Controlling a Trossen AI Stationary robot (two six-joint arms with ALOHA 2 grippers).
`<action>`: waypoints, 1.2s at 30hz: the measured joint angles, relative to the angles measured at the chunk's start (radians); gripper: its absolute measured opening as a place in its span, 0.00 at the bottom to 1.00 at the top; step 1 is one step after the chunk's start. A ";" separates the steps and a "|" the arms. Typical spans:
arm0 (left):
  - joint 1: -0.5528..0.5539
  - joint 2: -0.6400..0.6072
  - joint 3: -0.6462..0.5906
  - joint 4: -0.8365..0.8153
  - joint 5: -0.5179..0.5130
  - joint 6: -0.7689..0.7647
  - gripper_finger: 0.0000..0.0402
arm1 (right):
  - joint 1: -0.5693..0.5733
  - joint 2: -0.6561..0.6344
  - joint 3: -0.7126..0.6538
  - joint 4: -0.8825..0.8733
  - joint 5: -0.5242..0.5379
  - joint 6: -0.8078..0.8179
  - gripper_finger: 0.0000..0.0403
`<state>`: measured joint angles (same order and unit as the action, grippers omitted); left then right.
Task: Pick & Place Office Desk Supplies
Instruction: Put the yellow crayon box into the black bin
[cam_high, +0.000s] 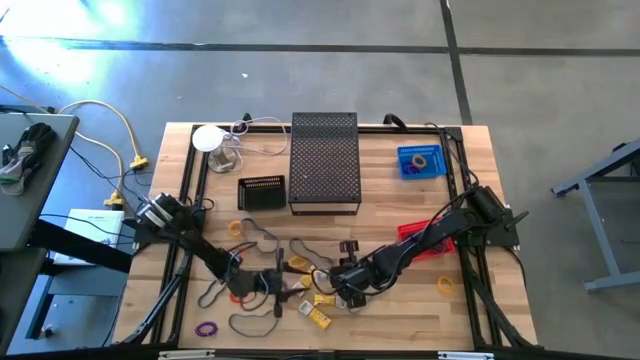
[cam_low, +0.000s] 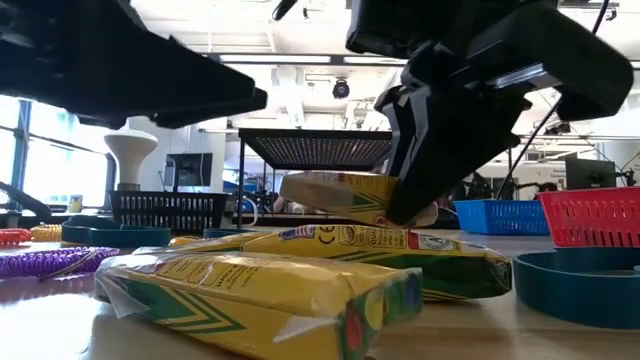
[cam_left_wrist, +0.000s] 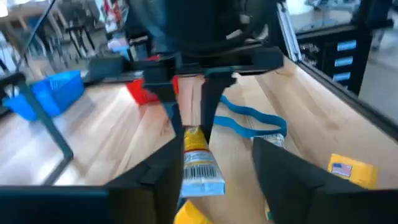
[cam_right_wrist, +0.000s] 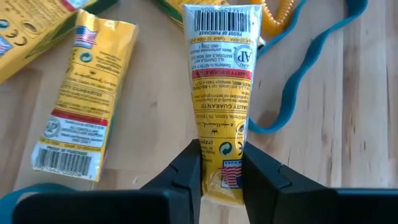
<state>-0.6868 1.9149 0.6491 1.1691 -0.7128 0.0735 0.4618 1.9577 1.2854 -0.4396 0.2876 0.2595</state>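
The supplies are yellow printed packets and rubber bands scattered over the near half of the wooden table (cam_high: 400, 310). My right gripper (cam_right_wrist: 221, 158) is shut on one yellow packet (cam_right_wrist: 221, 81) and holds it above two other packets (cam_low: 300, 285) lying flat on the table. My left gripper (cam_left_wrist: 216, 158) is open and faces the right gripper. Its fingers stand on either side of the held packet's barcode end (cam_left_wrist: 202, 174); I cannot tell whether they touch it. A further packet (cam_right_wrist: 81, 106) lies flat beside a blue band (cam_right_wrist: 292, 93). My right gripper pinches the packet between its two fingers at the end opposite the barcode (cam_right_wrist: 222, 180). The fingers slant down from the table's right side, and the packet reaches forward beyond them. The packet is lifted clear of the packets below, nearly level (cam_low: 340, 195).
At the back stand a black mesh box (cam_high: 325, 160), a small black basket (cam_high: 262, 192) and a blue tray (cam_high: 420, 160). A red tray (cam_high: 425, 240) sits under the right arm. Purple (cam_high: 205, 328) and yellow (cam_high: 443, 285) bands lie near the front.
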 joint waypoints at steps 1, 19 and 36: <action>-0.003 0.009 0.009 -0.001 0.000 0.037 0.48 | 0.000 0.000 0.000 0.001 0.000 -0.003 0.19; -0.009 0.013 0.019 0.075 -0.026 0.486 0.55 | -0.087 -0.129 0.039 0.022 -0.322 0.071 0.18; 0.006 0.013 0.018 0.073 -0.021 0.565 0.55 | -0.169 -0.120 0.039 0.104 -0.532 0.137 0.19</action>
<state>-0.6806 1.9274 0.6674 1.2425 -0.7338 0.6388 0.2928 1.8381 1.3243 -0.3355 -0.2441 0.3966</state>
